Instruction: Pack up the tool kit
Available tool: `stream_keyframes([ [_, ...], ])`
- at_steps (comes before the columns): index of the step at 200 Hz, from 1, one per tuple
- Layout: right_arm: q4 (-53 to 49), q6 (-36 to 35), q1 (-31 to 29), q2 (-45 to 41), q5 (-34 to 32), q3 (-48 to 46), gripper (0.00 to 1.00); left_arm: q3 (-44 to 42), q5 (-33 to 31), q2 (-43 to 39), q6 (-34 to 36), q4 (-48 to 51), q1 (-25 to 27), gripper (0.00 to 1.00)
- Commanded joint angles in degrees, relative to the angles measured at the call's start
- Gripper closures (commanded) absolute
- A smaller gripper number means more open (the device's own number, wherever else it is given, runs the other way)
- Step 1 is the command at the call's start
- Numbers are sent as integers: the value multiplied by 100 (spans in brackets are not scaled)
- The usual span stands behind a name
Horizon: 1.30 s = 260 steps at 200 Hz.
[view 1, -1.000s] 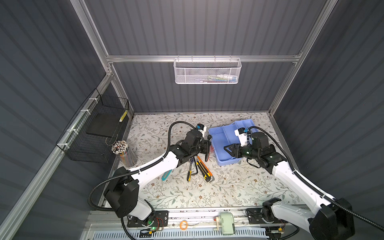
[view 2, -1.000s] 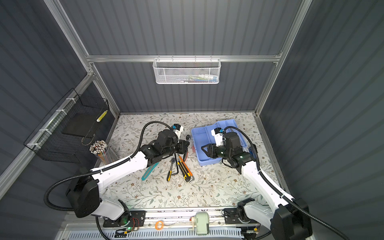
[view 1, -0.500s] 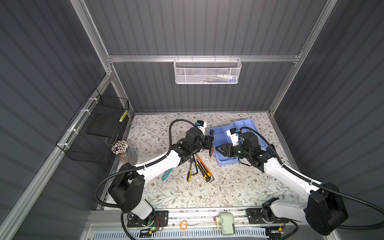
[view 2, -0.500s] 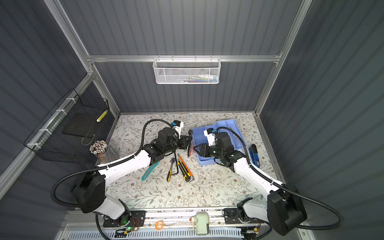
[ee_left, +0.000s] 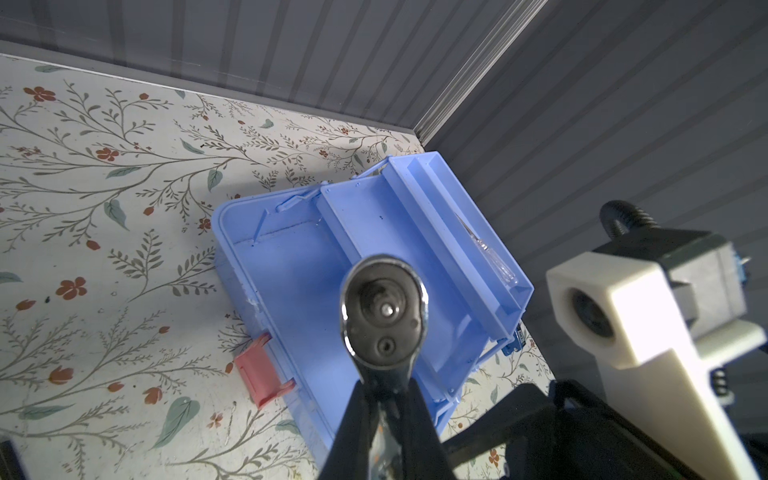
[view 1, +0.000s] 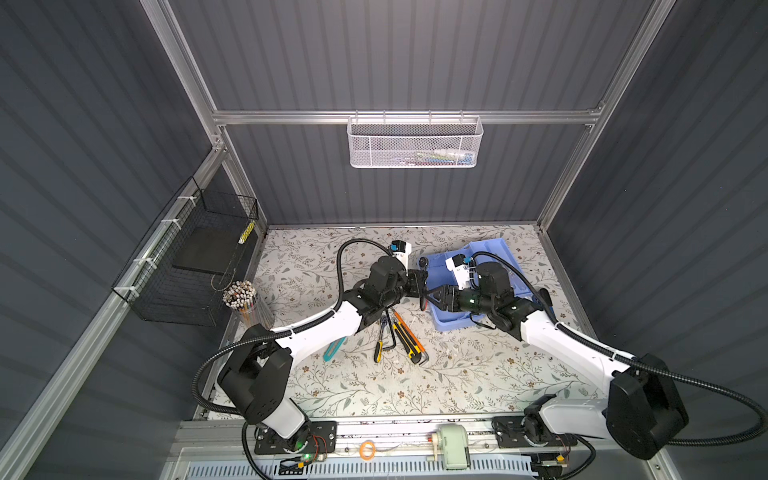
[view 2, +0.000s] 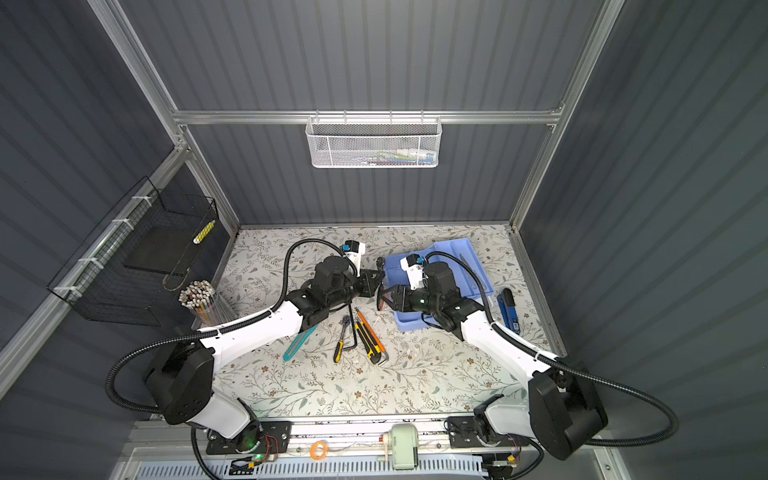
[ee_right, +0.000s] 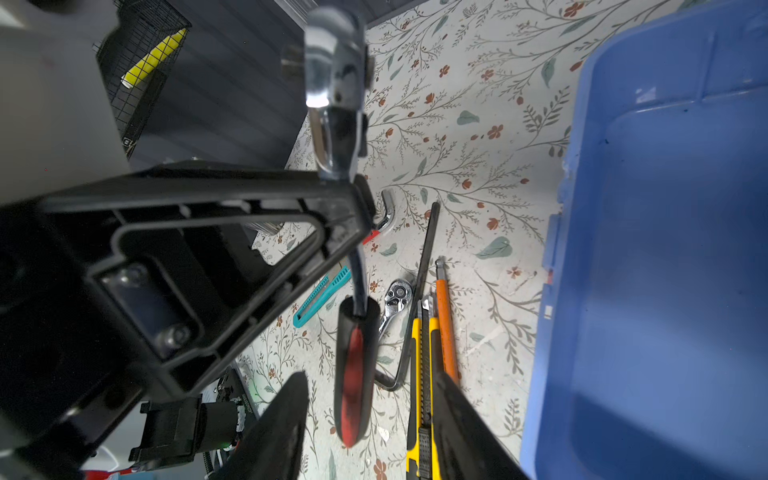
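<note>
2 grippers face each other mid-air at the left edge of the box [view 1: 451, 325], above the mat [view 1: 374, 395]. L gripper [view 1: 419, 286] is clamped on a ratchet [view 1: 423, 262] by the shank: chrome head points toward the back wall, red/blk handle toward the front. R gripper [view 1: 432, 296] has jaws apart w/ that handle sitting btw its fingers [ee_right: 286, 428]; R wrist view shows a gap on each side, so no grip there. Box sits back-right on the mat, lt blue, open on top, pink latch [ee_left: 262, 378] on the side facing the loose tools, tray [ee_left: 415, 216] swung out w/ a clear-handled screwdriver [ee_left: 490, 257] in it. Loose on the mat btw the arms, bunched side by side: yellow-handled ratchet [view 1: 380, 338], hex key [ee_right: 422, 270], yellow/blk knife [ee_right: 422, 374], orange tool [ee_right: 446, 328]. Teal knife [ee_right: 322, 297] lies just left of them, partly under the L arm. Blue tool [view 2: 509, 309] lies right of the box.
</note>
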<state>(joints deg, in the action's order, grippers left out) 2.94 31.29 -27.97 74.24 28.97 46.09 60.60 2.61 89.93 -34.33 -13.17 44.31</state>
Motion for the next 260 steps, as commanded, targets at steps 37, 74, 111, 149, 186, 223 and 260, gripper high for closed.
stream_keyframes([
  [37,193,158,-85,184,142,220,53,-12,102,-48,-222,-562,8,89],
  [74,206,177,-186,381,161,357,58,-77,177,-5,-407,-796,11,89],
  [111,242,251,-192,411,192,384,71,-223,255,16,-564,-1004,19,89],
  [149,140,219,-191,413,162,414,87,-226,327,77,-553,-967,16,87],
  [186,-206,37,-183,327,-40,446,94,-199,52,-42,-523,-547,15,57],
  [223,-648,-278,-57,79,-266,480,95,-258,-309,-330,-336,-85,16,26],
  [260,-1326,-732,448,-245,-379,562,96,-372,-587,-666,-14,416,14,2],
])
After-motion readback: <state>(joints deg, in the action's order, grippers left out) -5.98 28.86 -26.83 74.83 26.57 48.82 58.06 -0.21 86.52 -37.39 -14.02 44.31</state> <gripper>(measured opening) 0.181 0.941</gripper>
